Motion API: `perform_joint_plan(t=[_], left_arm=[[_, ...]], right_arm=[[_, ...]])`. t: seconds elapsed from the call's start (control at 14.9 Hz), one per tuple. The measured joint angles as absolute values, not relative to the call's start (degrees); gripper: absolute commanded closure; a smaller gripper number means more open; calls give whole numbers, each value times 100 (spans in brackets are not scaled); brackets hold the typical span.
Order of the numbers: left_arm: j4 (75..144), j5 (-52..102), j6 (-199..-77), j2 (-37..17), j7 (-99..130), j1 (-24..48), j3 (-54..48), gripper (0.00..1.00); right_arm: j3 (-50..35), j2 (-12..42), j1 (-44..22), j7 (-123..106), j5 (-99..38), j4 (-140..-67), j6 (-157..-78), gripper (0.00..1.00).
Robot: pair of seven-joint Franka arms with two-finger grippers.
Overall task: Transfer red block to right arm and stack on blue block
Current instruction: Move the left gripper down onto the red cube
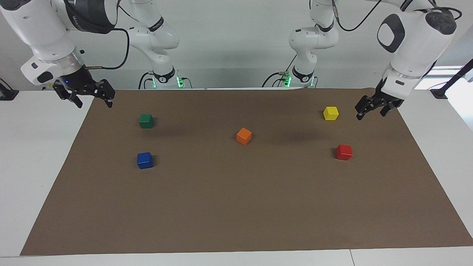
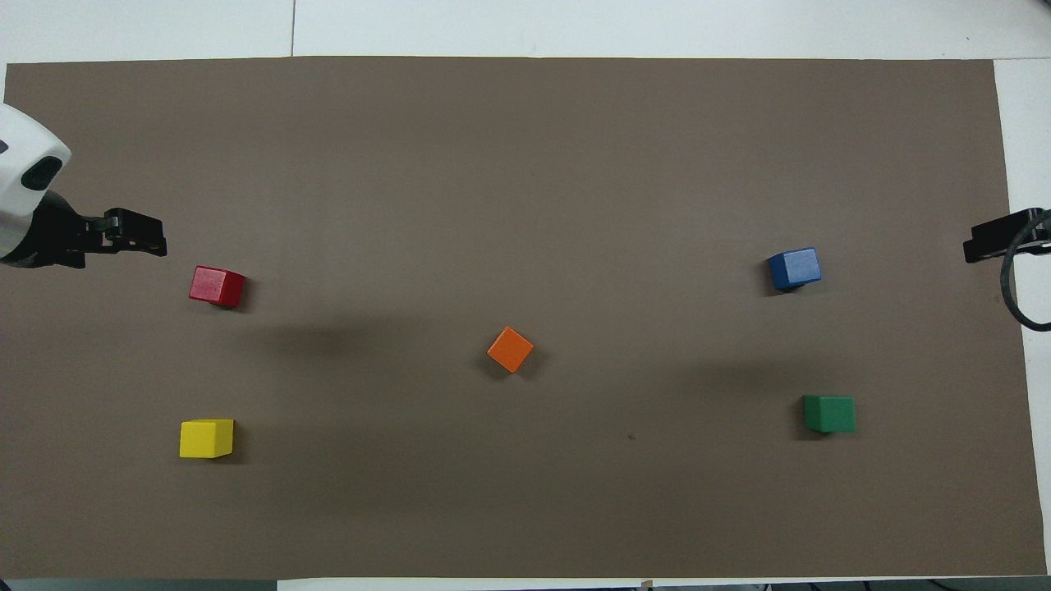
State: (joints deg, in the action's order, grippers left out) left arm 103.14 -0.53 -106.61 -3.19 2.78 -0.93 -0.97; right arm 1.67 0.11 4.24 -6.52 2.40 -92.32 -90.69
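- We see the red block (image 1: pixel 343 152) lying on the brown mat (image 1: pixel 236 207) of the worktop (image 1: pixel 33 155), at the right of the facing view and at the left of the overhead view (image 2: pixel 217 286), with nothing touching it
- The blue block (image 1: pixel 144 160) sits on the mat toward the right arm's end, at the lower left of the facing view, farther from the robots than the green block (image 1: pixel 146 120)
- An orange block (image 1: pixel 244 136) (turned at an angle to the mat's edges) lies near the middle of the mat, between the two pairs
- A yellow block (image 1: pixel 330 113) rests nearer to the robots than the red one, toward the left arm's end
- The left gripper (image 1: pixel 373 107) hangs above the mat's edge at the right of the facing view, just beside the yellow block; its jaws hold nothing, and they are apart
- The right gripper (image 1: pixel 93 96), on the right arm (image 1: pixel 48 40), hangs at the upper left of the facing view over the mat's side; its jaws stand apart and empty
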Motion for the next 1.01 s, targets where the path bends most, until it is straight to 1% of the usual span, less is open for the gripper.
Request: perform_joint_plan(t=[0.47, 0.74, 1.01], left_arm=[[11105, -53, -11771, -759, -199, -203, -41, 0], [11177, -53, -11968, -957, -530, -261, -37, 0], [11220, -53, -12326, -1405, -752, -261, -66, 0]], right_arm=[[158, 11, 415, -652, 240, -9232, -9069, 0], [140, 11, 410, -652, 240, -9233, -9069, 0], [138, 11, 409, -652, 200, -9238, -9069, 0]])
